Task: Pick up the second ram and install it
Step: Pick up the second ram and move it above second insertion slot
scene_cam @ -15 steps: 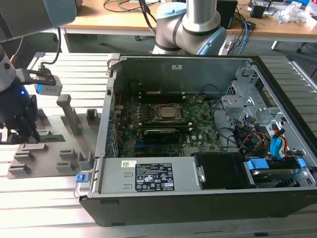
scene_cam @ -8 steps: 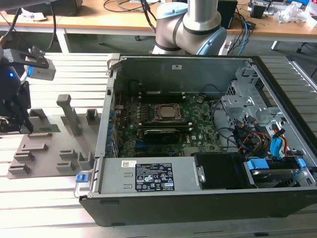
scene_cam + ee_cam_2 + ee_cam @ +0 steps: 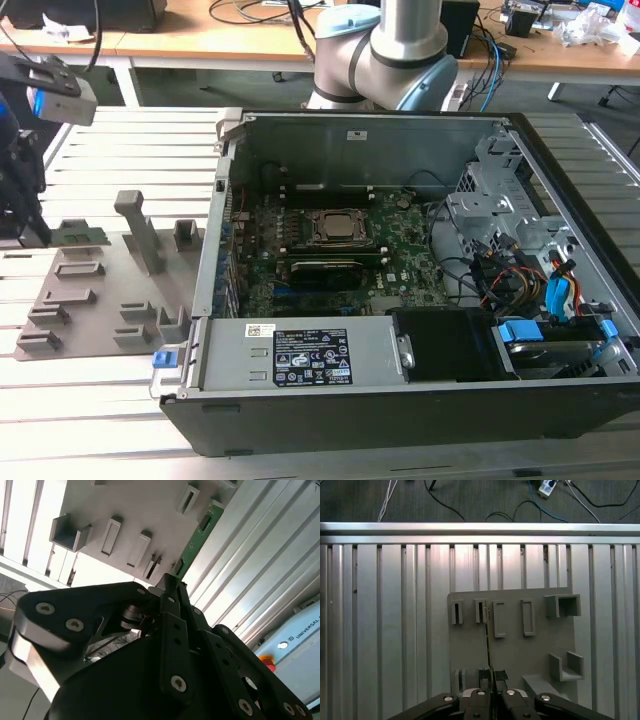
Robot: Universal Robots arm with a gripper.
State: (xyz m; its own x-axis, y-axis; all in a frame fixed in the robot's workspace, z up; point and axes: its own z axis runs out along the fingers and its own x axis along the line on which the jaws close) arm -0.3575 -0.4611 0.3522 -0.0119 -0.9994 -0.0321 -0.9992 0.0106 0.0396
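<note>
The second ram [image 3: 84, 236] is a thin green stick held in my gripper in the air above the far end of the grey holder plate [image 3: 100, 300], at the exterior view's left. My gripper [image 3: 38, 236] is at its end, well away from the computer case. In the second wrist view the green ram [image 3: 197, 535] runs out from my gripper [image 3: 170, 581], whose black fingers are shut on its near end. In the first wrist view the ram [image 3: 487, 642] appears edge-on as a thin line from a holder slot [image 3: 480, 611] to my gripper [image 3: 492, 674]. It is lifted clear of the slot.
The open computer case [image 3: 230, 130] lies at the exterior view's right with the motherboard [image 3: 400, 250], processor socket [image 3: 338, 228] and a black card [image 3: 325, 270] inside. The holder plate carries several grey brackets and a tall post [image 3: 140, 230]. Everything rests on a ribbed aluminium table [image 3: 100, 420].
</note>
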